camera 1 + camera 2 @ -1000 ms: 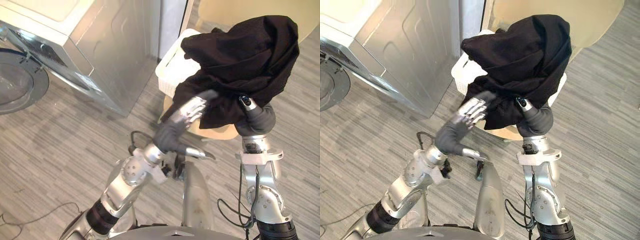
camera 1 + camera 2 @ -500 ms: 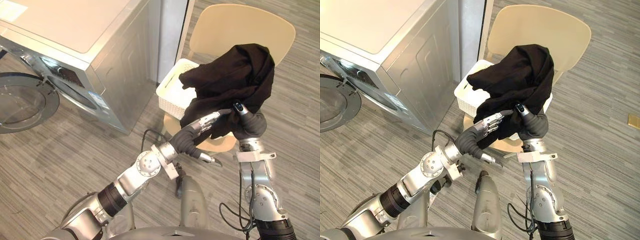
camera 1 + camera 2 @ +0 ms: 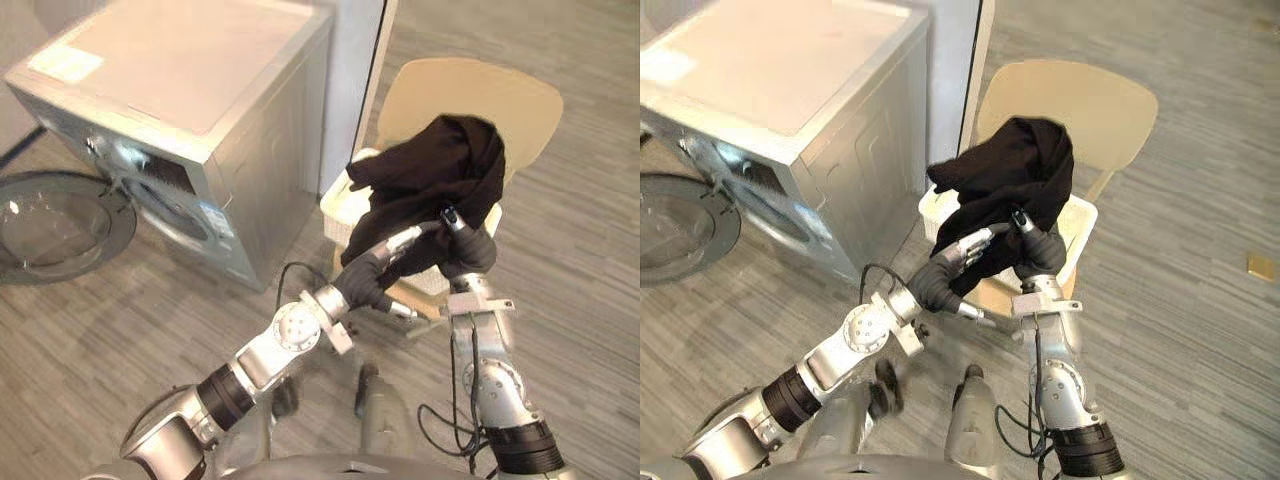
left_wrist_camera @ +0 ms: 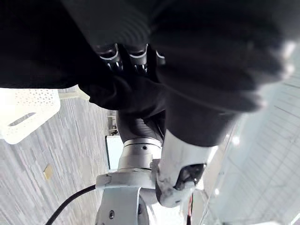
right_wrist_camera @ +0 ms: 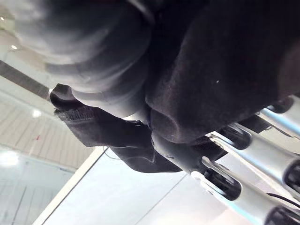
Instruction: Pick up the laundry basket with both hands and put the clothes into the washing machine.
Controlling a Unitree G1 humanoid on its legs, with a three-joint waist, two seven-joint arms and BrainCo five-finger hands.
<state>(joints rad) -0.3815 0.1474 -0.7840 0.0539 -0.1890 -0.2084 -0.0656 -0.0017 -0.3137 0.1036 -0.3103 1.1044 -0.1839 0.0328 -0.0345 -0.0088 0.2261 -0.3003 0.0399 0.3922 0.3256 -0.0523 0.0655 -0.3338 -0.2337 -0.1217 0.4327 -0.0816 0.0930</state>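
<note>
A black garment hangs bunched in the air over the white laundry basket, which sits on a beige chair. My right hand is raised under the garment, and its fingers curl into the cloth. From the left, my left hand reaches up to the garment's lower fold; its fingers are straight and press into the cloth. The grey washing machine stands to the left of the chair with its round door swung open.
A white wall panel stands between the machine and the chair. Grey striped floor spreads in front of the machine and to the right of the chair. A small tan tile lies on the floor at the far right.
The camera has pulled back and up, so the whole scene looks smaller. My left hand shifted a little at about the same height and still touches the garment beside my right hand.
</note>
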